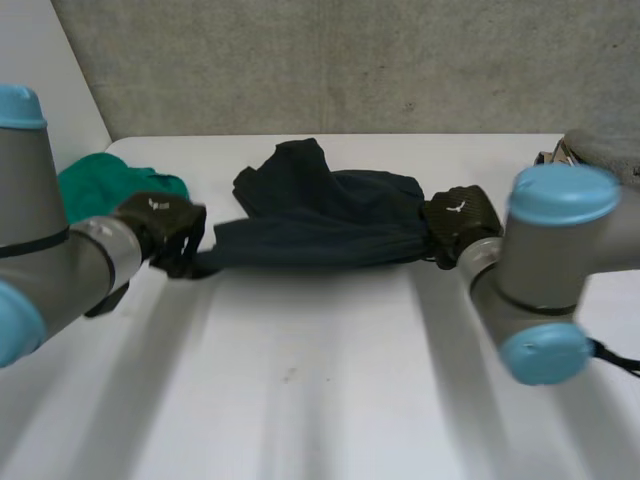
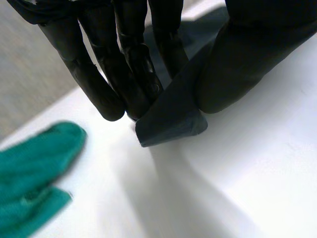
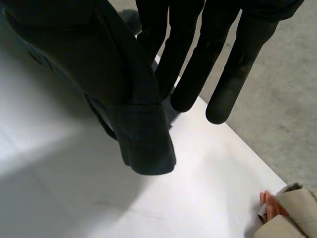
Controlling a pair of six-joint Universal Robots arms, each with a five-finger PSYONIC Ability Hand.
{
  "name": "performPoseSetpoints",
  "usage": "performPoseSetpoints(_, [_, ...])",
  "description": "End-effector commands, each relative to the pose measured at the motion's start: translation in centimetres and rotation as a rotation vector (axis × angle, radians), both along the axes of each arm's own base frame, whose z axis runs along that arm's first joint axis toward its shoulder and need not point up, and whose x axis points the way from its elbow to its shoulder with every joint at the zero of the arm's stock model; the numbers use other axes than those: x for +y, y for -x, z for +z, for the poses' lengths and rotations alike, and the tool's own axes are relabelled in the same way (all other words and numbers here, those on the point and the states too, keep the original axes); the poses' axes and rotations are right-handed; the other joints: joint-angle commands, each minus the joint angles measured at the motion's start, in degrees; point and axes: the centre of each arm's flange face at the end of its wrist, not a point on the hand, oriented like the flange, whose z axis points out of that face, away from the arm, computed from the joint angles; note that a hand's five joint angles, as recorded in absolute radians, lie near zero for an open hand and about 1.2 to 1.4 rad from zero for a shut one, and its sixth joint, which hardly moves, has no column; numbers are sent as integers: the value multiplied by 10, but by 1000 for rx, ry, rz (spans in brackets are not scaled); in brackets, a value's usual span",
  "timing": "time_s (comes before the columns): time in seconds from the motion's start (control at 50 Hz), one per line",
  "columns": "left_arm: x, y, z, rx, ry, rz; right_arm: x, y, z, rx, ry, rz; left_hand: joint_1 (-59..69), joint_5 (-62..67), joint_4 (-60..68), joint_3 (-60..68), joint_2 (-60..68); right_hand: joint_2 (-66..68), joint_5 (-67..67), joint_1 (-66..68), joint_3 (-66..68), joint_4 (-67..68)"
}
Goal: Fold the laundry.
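Note:
A dark navy garment [image 1: 320, 220] hangs stretched between my two hands, just above the white table [image 1: 320, 380]. My left hand [image 1: 165, 228] holds its left end: in the left wrist view the fingers [image 2: 124, 74] and thumb pinch a folded corner of the garment [image 2: 171, 121]. At the garment's right end is my right hand [image 1: 458, 222]. In the right wrist view a hemmed end of the garment [image 3: 141, 139] hangs down beside the straight fingers [image 3: 193, 69], pinched against the thumb.
A green cloth [image 1: 100, 185] lies at the table's back left, close to my left hand; it lies beyond the fingertips as the green cloth [image 2: 34, 168]. A beige item [image 3: 292, 213] sits at the table's right edge [image 1: 575, 150]. A grey wall stands behind the table.

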Motion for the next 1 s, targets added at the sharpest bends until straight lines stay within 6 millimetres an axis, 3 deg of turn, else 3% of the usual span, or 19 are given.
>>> performPoseSetpoints(0.02, [50,-13,-10,-140,-190,-117,50,29,33,180,-216,197,136,135,113,119,114,126,131,164,121,116])
performPoseSetpoints(0.1, [85,-17,-17,-230,-286,-225,83,54,39,403,-423,306,136,135,113,119,114,126,131,164,121,116])
performPoseSetpoints(0.16, [84,-13,-28,-261,-267,-258,93,61,37,497,-518,370,136,135,113,119,114,126,131,164,121,116])
performPoseSetpoints(0.24, [58,-6,-56,-321,-244,-231,82,53,16,531,-530,382,136,135,113,119,114,126,131,164,121,116])
performPoseSetpoints(0.36, [13,12,-57,-352,-132,-165,53,34,-5,557,-453,324,136,135,113,119,114,126,131,164,121,116])
performPoseSetpoints(0.42, [-19,27,-25,-306,33,-120,21,19,8,529,-293,246,136,135,113,119,114,126,131,164,121,116])
performPoseSetpoints(0.44, [-34,34,2,-254,142,-95,-1,10,27,486,-163,185,136,135,113,119,114,126,131,164,121,116])
performPoseSetpoints(0.48, [-48,41,36,-166,284,-64,-24,2,56,415,3,111,136,135,113,119,114,126,131,164,121,116])
performPoseSetpoints(0.5, [-60,45,71,-60,425,-25,-43,-5,89,325,171,41,136,135,113,119,114,126,131,164,121,116])
performPoseSetpoints(0.54, [-68,46,107,62,563,11,-58,-9,126,220,342,-18,136,135,113,119,114,126,131,164,121,116])
performPoseSetpoints(0.56, [-72,45,141,179,699,42,-63,-11,143,164,420,-41,136,135,113,119,114,126,131,164,121,116])
performPoseSetpoints(0.58, [-74,43,156,232,764,55,-69,-13,175,54,564,-69,136,135,113,119,114,126,131,164,121,116])
performPoseSetpoints(0.64, [-74,36,209,410,1008,85,-71,-14,216,-98,749,-84,136,135,113,119,114,126,131,164,121,116])
performPoseSetpoints(0.66, [-72,35,219,441,1058,88,-70,-16,233,-181,843,-67,136,135,113,119,114,126,131,164,121,116])
performPoseSetpoints(0.7, [-69,33,232,476,1129,93,-70,-20,244,-243,919,-43,136,135,113,119,114,126,131,164,121,116])
performPoseSetpoints(0.78, [-67,36,222,442,1078,73,-69,-29,238,-266,953,29,136,135,113,119,114,126,131,164,121,116])
performPoseSetpoints(0.94, [-78,34,143,302,795,77,-79,-37,160,-157,714,98,136,135,113,119,114,126,131,164,121,116])
performPoseSetpoints(0.96, [-80,34,121,274,740,77,-81,-36,140,-134,660,106,136,135,113,119,114,126,131,164,121,116])
performPoseSetpoints(1.0, [-81,36,99,248,686,73,-83,-37,116,-110,603,119,136,135,113,119,114,126,131,164,121,116])
